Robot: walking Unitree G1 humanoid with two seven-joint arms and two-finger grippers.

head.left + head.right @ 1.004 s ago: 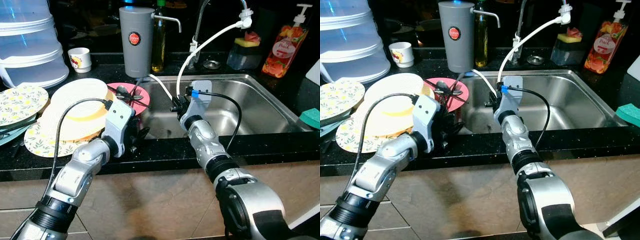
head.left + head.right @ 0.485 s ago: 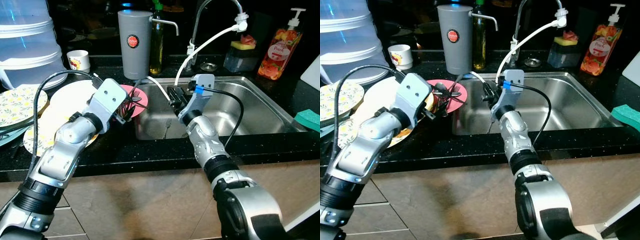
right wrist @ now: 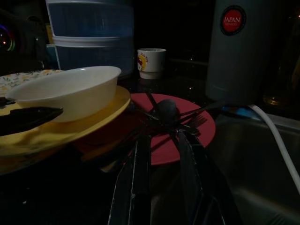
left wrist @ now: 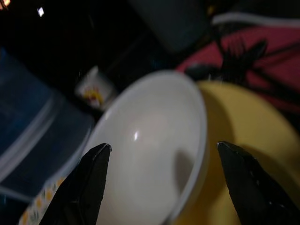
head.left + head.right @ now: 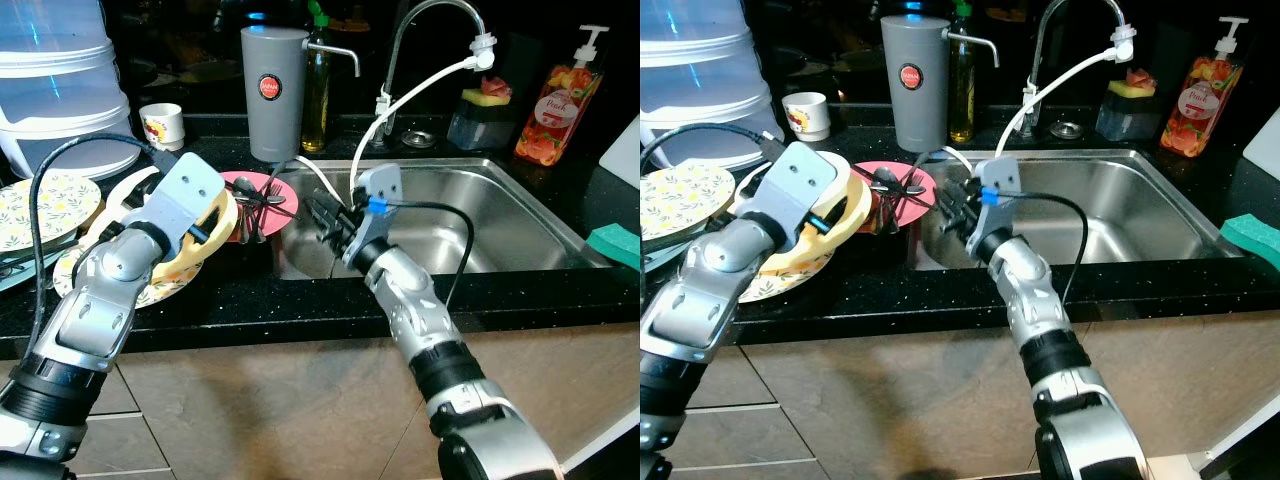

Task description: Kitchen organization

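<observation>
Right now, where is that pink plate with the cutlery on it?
The pink plate lies on the black counter left of the sink, in front of the grey canister, beside the yellow plate.

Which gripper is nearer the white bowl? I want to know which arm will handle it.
Left. The left gripper hovers right over the white bowl, fingers spread either side. The right gripper is beyond the red plate, at the sink's edge.

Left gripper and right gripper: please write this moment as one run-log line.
left gripper: open, over white bowl | right gripper: open, facing pink plate
</observation>
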